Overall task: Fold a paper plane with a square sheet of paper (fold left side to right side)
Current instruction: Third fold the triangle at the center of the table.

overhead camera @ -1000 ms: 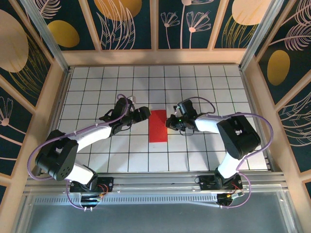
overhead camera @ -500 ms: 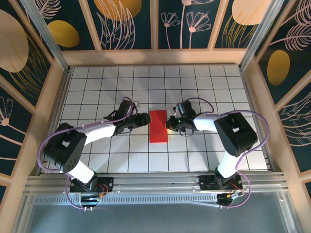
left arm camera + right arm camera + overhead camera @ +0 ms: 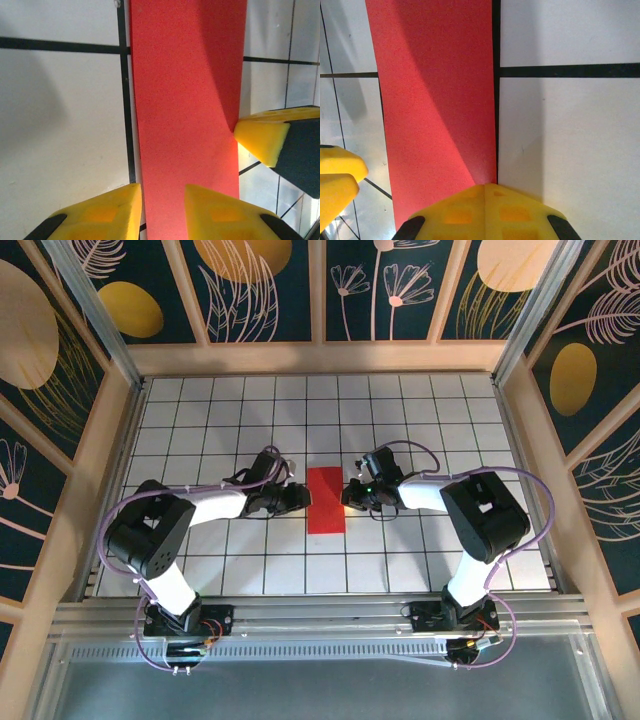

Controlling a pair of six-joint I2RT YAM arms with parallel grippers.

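The square sheet of paper [image 3: 325,500] lies flat at the table's centre as a narrow red rectangle about one tile wide. My left gripper [image 3: 303,497] is at its left edge. In the left wrist view that gripper [image 3: 163,210] is open, one fingertip [image 3: 107,210] over the white tile and the other over the red paper [image 3: 185,100]. My right gripper [image 3: 347,494] is at the paper's right edge. In the right wrist view its yellow tips [image 3: 485,192] are pressed together, shut, at the edge of the red sheet [image 3: 430,100].
The white gridded tabletop [image 3: 440,430] has free tiles all round the paper. Wooden walls [image 3: 320,358] enclose the back and sides. Both arms reach in from the near rail, their forearms low on either side of the sheet.
My left gripper has slid a little nearer along the paper's left edge while its elbow swung right. The right gripper and the paper have stayed put.
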